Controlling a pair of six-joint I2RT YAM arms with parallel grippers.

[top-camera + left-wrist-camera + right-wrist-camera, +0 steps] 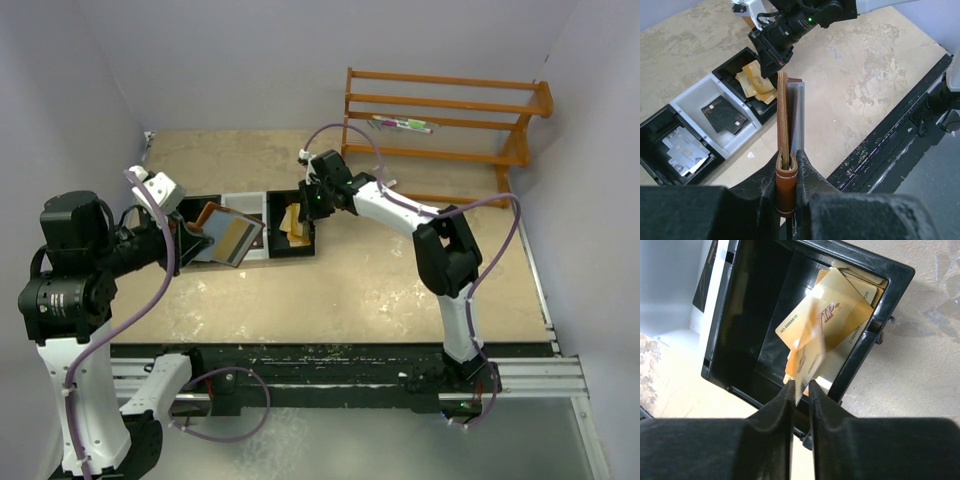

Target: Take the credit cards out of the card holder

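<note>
Right wrist view: the right claw [801,385] hangs over the end compartment of the tray [890,295] with its two fingers only a sliver apart. A gold card [809,357] shows as a blur right at their tips. I cannot tell whether that card is pinched or already loose, though the smear suggests it is dropping. Beneath it a stack of gold cards [845,305] leans against the compartment's black wall.

The left claw [788,167] is pressed together on the card holder [783,115]. It clamps the brown leather at the folded end, so the holder stands on edge in the air, above the worktop [380,290] and just beside the tray. In the top external view the holder is tipped open toward the right arm. Its own blue, tan and dark striped pockets show inside it.

The step in hand looks like the drop-off of one card into the tray. The next move would have the right claw rise clear of the compartment wall, cross to the holder and spread enough to take the holder itself. It should then hold the leather firm while the left claw lets go.
</note>
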